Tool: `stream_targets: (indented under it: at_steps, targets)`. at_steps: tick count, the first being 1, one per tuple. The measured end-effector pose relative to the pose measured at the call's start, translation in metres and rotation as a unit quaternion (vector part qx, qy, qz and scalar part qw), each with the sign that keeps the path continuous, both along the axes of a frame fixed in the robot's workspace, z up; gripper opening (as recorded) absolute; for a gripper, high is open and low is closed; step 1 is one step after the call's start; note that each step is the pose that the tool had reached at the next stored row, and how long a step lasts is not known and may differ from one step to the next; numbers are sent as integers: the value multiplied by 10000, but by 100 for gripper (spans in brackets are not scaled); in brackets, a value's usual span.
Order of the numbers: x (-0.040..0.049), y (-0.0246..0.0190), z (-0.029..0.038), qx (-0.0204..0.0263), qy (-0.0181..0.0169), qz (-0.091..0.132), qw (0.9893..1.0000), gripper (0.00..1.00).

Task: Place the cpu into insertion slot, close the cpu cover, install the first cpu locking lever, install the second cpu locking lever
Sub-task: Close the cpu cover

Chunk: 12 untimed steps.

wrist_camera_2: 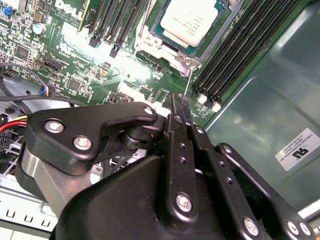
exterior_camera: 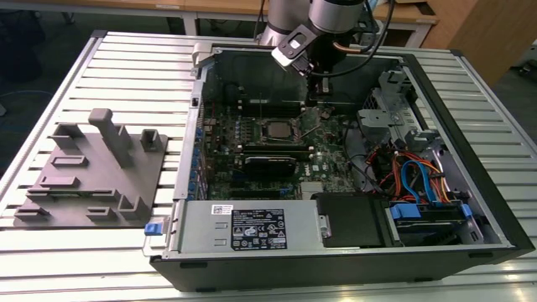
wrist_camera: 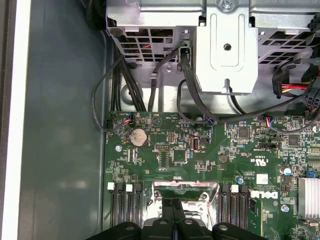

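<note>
My pincer [exterior_camera: 317, 100] reaches down into an open computer case [exterior_camera: 495, 189] lying on a slatted worktop [exterior_camera: 126, 63]. In both wrist views its two black fingers are pressed together, with only a seam between them.

In the second wrist view the cpu [wrist_camera_2: 192, 20], a flat chip with a dull silver top, sits in the socket just beyond the pincer [wrist_camera_2: 177, 102]. The cpu cover [wrist_camera_2: 167, 50], a silvery frame, seems to lie down around it, though I cannot be sure it is fully flat. A thin wire locking lever [wrist_camera_2: 188, 80] runs from the socket's near corner straight to my tips. I cannot tell whether the tips nip it or only touch it.

In my judgement the main risk is that springy wire. If it slips off the tips it could snap upward, or my fingers could skid onto the green motherboard [wrist_camera: 200, 150] and scrape small parts. Pressing while the chip sits crooked could damage the socket. The long black memory slots [wrist_camera_2: 235, 55] stand close on either side of the pincer, leaving little room to stray.

The exterior view gives the insertion slot [exterior_camera: 277, 129] its place on the board, just beside my tips, and shows a grey fixture block [exterior_camera: 92, 170] well away on the worktop. The first wrist view looks past the pincer [wrist_camera: 172, 220] to a coin battery [wrist_camera: 138, 136], black cables and a metal drive cage [wrist_camera: 225, 45].
</note>
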State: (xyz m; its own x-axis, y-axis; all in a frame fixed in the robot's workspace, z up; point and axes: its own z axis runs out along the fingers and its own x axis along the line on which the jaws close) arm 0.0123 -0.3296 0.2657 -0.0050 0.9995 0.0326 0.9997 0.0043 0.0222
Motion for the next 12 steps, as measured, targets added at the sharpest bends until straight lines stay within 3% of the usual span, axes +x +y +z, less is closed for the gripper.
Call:
stream_targets:
  at_steps: [12]
  targets:
    - [48, 4, -3, -2, 0, 0, 10000, 10]
